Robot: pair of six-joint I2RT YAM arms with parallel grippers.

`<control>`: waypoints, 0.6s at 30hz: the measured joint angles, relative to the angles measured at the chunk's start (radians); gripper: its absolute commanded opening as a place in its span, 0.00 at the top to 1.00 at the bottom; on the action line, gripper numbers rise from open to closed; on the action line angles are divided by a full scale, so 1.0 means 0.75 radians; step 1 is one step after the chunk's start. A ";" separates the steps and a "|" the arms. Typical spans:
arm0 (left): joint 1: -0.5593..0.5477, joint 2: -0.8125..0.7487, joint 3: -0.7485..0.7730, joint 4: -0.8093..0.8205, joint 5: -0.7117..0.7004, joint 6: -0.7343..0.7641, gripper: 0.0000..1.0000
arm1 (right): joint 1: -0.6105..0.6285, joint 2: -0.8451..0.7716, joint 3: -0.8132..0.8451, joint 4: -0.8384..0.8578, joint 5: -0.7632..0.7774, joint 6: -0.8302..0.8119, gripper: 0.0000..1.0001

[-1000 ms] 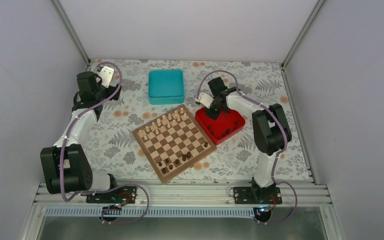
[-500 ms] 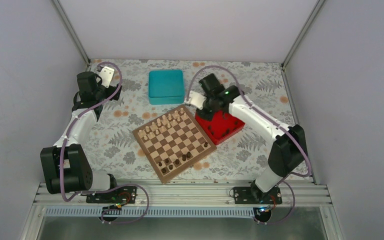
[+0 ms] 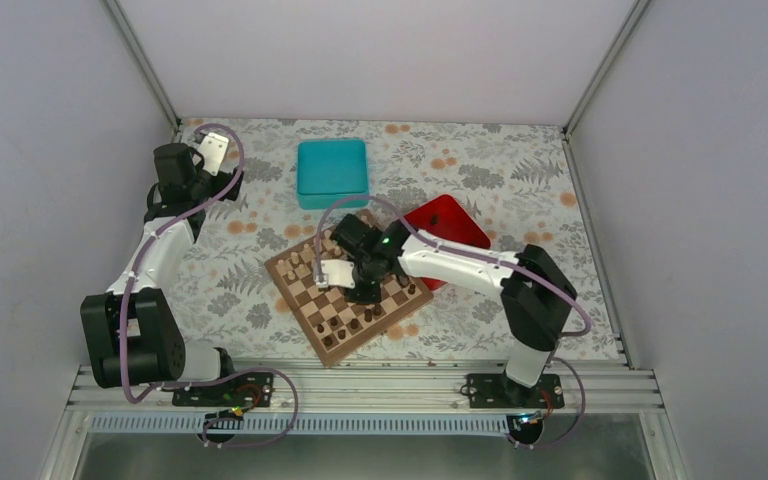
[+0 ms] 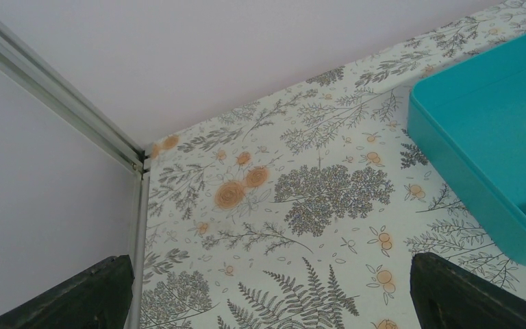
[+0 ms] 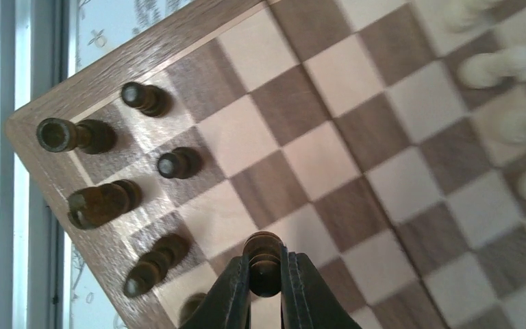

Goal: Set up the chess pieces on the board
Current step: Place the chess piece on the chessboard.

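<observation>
My right gripper (image 5: 265, 264) is clamped on a dark piece (image 5: 263, 244) over the board (image 5: 318, 161), close to the other dark pieces (image 5: 99, 204) at its edge. I should lower it straight down, centre it on a free square beside them, and open slowly so it stands upright.

Board (image 3: 302, 312) at mid-bench (image 3: 460, 160), turned corner-on. Box (image 3: 332, 172) behind it; tray (image 3: 450, 218) just off its right corner. Chess pieces (image 3: 352, 325) standing in its near rows. Right pincer (image 5: 266, 274) above the board, closed on one piece. Left pincer (image 3: 212, 152) far left of the box.
</observation>
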 measured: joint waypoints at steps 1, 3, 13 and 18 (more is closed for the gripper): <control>0.000 0.000 0.000 0.000 0.000 0.000 0.00 | 0.012 0.017 -0.007 0.001 -0.007 0.000 0.94; 0.000 0.000 0.000 0.001 0.000 0.000 0.00 | 0.043 0.051 -0.021 0.004 -0.018 -0.001 0.94; 0.000 0.000 0.000 0.001 0.000 0.000 0.00 | 0.095 0.090 -0.028 0.005 -0.052 -0.005 0.94; 0.000 0.000 0.000 0.001 -0.001 0.000 0.00 | 0.094 0.091 -0.028 0.006 -0.043 -0.005 0.93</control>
